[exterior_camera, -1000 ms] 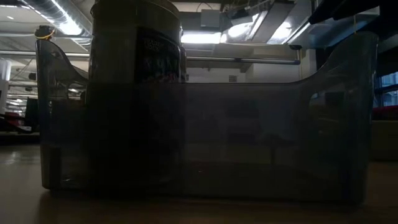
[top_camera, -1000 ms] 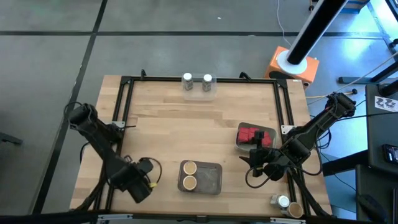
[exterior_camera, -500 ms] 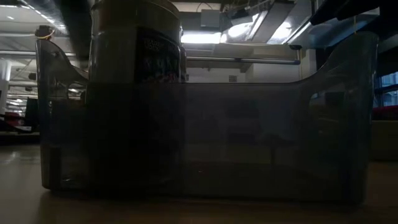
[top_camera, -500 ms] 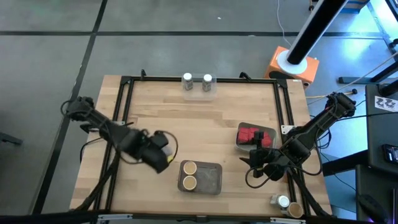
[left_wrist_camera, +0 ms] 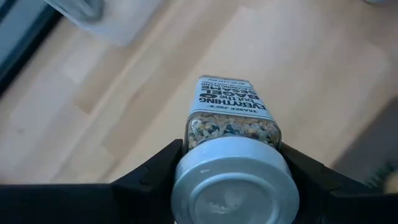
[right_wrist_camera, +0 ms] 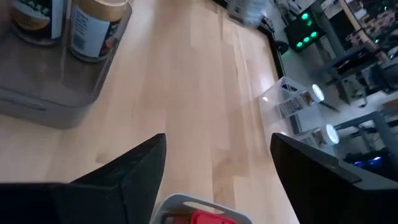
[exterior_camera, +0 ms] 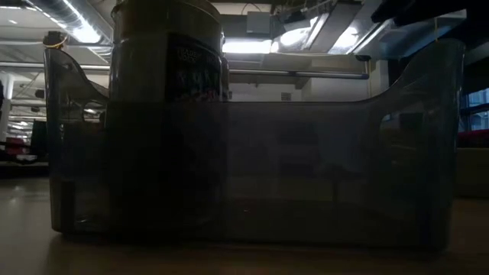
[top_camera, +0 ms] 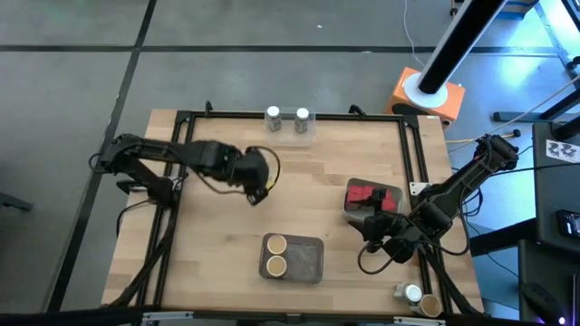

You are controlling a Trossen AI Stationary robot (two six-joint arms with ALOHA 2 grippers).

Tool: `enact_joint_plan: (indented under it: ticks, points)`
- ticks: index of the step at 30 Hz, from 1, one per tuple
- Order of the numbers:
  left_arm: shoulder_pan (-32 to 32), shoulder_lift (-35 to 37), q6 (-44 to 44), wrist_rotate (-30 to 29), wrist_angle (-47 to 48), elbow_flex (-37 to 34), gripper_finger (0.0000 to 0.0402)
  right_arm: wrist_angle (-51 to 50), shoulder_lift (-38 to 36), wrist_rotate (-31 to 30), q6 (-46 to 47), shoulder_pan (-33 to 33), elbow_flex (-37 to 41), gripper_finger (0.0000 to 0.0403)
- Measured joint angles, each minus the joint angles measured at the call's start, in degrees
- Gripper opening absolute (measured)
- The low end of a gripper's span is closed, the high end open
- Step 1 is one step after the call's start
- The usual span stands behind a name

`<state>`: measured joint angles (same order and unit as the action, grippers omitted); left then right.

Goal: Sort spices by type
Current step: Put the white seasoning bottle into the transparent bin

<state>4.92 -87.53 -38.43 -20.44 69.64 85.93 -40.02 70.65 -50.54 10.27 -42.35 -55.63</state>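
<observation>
- Gripping a white-capped spice jar (left_wrist_camera: 231,134) in my left gripper (top_camera: 256,174), jaws part-way shut against its sides just below the cap; it hangs over bare wood of the table (top_camera: 217,254), toward ten o'clock from the table's middle.
- My right gripper (top_camera: 372,228) hovers at about four o'clock, jaws spread wide and holding nothing, just beside the grey tray (top_camera: 392,195) of red packs (top_camera: 362,195).
- Two white-capped jars (top_camera: 273,116) stand in the clear tray (exterior_camera: 397,191) at twelve o'clock on the far edge.
- Two brown-topped jars (top_camera: 275,244) sit in another grey tray (top_camera: 308,263) at six o'clock.
- Beyond the five o'clock corner I make out what look like two more jars (top_camera: 413,294), though the view is poor there.
</observation>
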Motion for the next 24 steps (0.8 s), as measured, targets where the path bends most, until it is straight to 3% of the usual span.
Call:
enact_joint_plan:
  ticks: [12, 18, 24]
  points:
    - [-18.34, 0.00, 18.35, 2.66, -10.14, 0.00, 0.0189, -3.96, 0.00, -5.95, -1.71, 1.21, 0.01, 0.0289]
    - [-28.64, -0.70, 25.36, 3.54, -14.75, 1.00, 0.0189, -4.58, 0.00, -2.37, -1.47, 6.51, 0.01, 0.0289]
    - [-35.12, -7.45, 31.03, 6.57, -13.34, 9.12, 0.0189, -5.00, -0.01, 2.05, -1.77, 11.59, 0.01, 0.0289]
